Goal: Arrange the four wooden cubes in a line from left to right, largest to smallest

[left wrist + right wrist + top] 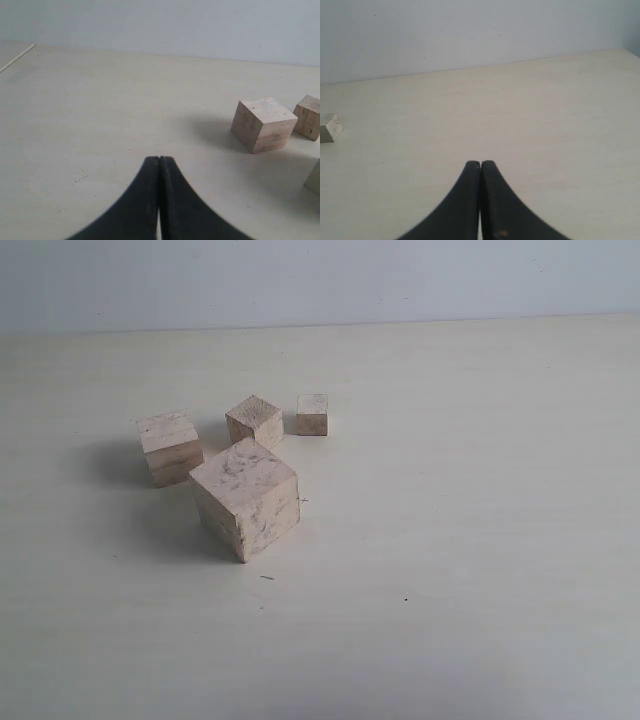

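Left fingers [144, 202], right fingers [464, 202] — tips together

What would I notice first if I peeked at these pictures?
The biggest wooden cube sits left of the middle of the pale table, nearest the exterior camera. Behind it stand the second-biggest cube on the left, the third cube in the middle and the tiniest cube on the right. The black left gripper and right gripper are both pinched shut, holding nothing.
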Tool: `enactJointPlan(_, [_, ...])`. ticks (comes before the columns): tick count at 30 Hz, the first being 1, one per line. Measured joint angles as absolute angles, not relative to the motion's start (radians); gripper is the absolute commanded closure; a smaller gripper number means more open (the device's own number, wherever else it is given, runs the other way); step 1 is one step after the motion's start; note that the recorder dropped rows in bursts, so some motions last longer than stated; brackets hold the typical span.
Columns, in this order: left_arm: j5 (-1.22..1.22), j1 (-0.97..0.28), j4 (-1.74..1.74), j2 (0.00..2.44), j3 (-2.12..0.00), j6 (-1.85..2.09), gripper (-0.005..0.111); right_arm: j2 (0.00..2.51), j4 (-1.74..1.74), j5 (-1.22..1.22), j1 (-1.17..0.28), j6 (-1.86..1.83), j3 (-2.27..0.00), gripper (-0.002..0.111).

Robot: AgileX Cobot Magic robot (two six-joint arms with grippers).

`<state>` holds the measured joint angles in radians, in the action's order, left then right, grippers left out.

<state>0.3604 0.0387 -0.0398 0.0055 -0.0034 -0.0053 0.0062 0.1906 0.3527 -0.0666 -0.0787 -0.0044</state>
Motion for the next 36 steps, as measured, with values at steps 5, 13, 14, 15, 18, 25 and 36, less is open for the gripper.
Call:
enactJointPlan(5, [0.36,0.039,-0.04,0.006,-0.003,-0.005,0.107,0.006,0.191,0.353,-0.067,-0.079,-0.004,0.108])
enactJointPlan(13, [0.36,0.039,-0.04,0.006,-0.003,-0.005,0.107,0.006,0.19,0.277,-0.067,-0.079,-0.004,0.108])
enactJointPlan(14, [0.36,0.039,-0.04,0.006,-0.003,-0.005,0.107,0.006,0.201,0.24,-0.067,-0.079,-0.004,0.108])
enactJointPlan(15, [0.36,0.039,-0.04,0.006,-0.003,-0.005,0.107,0.006,0.217,0.195,-0.067,-0.079,-0.004,0.108])
enactJointPlan(18, [0.36,0.039,-0.04,0.006,-0.003,-0.005,0.107,0.006,0.25,0.102,-0.067,-0.079,-0.004,0.108])
enactJointPlan(25, [0.36,0.039,-0.04,0.006,-0.003,-0.005,0.107,0.006,0.26,0.017,-0.067,-0.079,-0.004,0.108])
enactJointPlan(36, [0.36,0.039,-0.04,0.006,-0.003,-0.005,0.107,0.008,0.264,-0.203,-0.067,-0.037,-0.138,0.108])
